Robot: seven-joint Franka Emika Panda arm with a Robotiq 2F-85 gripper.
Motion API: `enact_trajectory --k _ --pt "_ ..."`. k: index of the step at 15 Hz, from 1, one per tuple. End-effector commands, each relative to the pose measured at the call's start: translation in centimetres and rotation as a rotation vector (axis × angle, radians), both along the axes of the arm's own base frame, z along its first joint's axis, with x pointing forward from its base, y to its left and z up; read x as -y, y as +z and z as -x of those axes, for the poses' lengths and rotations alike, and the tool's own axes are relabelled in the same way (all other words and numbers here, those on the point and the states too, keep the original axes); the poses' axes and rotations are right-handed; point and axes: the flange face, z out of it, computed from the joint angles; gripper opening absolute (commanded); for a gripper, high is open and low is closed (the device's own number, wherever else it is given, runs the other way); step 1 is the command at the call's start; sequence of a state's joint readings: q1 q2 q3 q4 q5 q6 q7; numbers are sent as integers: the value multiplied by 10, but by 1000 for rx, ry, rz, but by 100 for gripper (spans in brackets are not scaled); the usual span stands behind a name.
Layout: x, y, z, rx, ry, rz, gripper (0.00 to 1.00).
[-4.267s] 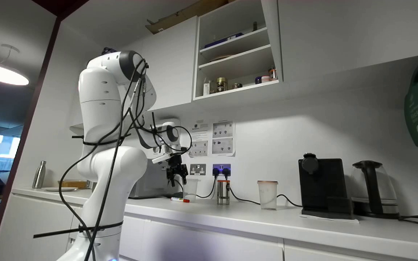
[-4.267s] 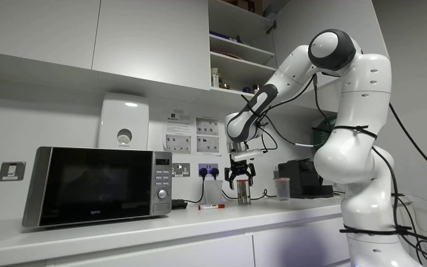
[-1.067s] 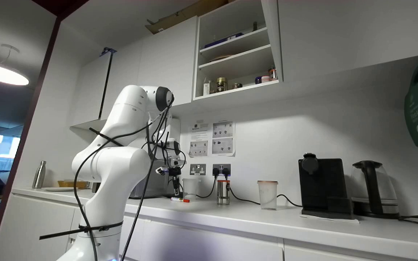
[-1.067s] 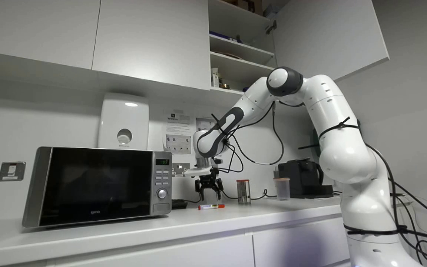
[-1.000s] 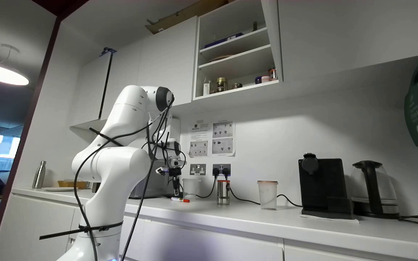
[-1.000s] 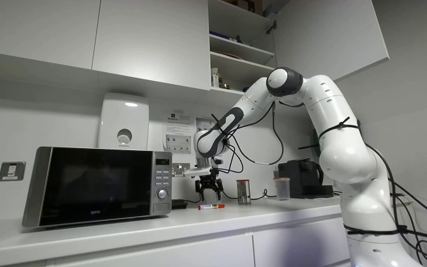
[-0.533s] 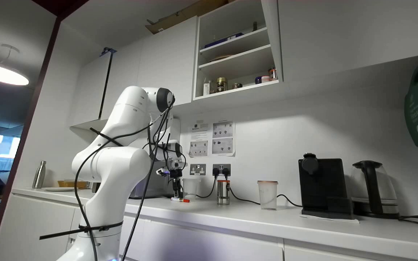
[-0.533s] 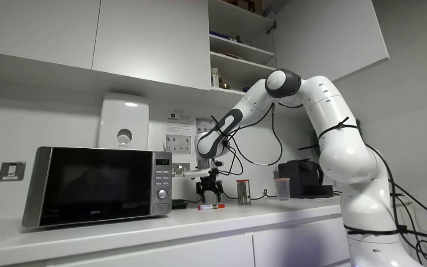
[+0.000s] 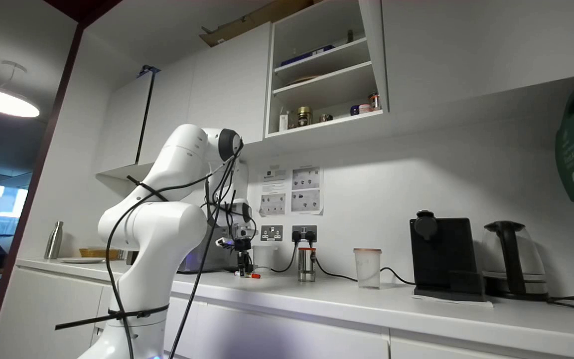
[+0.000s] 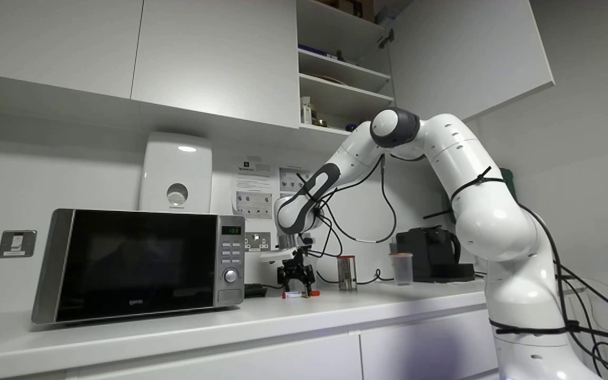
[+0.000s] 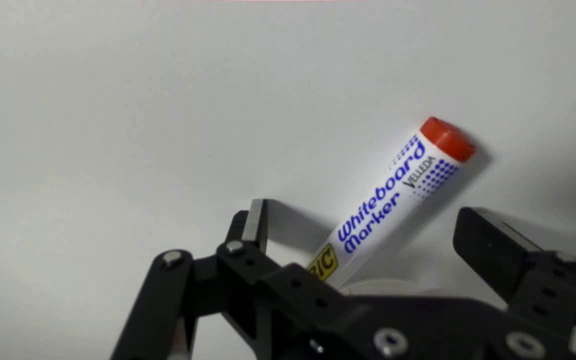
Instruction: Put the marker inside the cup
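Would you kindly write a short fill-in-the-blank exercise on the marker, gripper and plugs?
In the wrist view, the marker shows an end coloured ____.
The black word beside its blue dots reads ____.
The gripper is not shut but ____.
In an exterior view, the number of black plugs is ____.
Missing words: red; VELLEDA; open; two.

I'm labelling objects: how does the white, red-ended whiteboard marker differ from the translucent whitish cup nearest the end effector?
The marker lies flat; the cup stands upright. The marker is slim; the cup much broader. The marker looks opaque; the cup looks translucent. Both rest on the white countertop.
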State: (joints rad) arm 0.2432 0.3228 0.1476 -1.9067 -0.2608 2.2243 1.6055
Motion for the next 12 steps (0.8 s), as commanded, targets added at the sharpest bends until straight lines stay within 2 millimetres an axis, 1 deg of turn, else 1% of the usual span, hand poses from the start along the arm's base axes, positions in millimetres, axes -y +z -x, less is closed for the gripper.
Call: enact_trajectory --k 1,2,3,4,5,6,8,9,12 --pt "-8 -5 -16 -6 -20 -9 99" --pt "-9 -3 -18 0 -14 -11 75" --pt "-9 -2 -19 5 -14 -11 75" --pt "-9 0 -20 7 -13 -13 70" --pt "-10 2 -21 12 -11 -15 63" --pt "-10 4 -22 17 -10 -18 53" --pt "-10 8 -22 25 -6 -17 39" --pt "-9 10 -22 26 -6 -16 31" --pt "-8 12 -22 31 -6 -16 9"
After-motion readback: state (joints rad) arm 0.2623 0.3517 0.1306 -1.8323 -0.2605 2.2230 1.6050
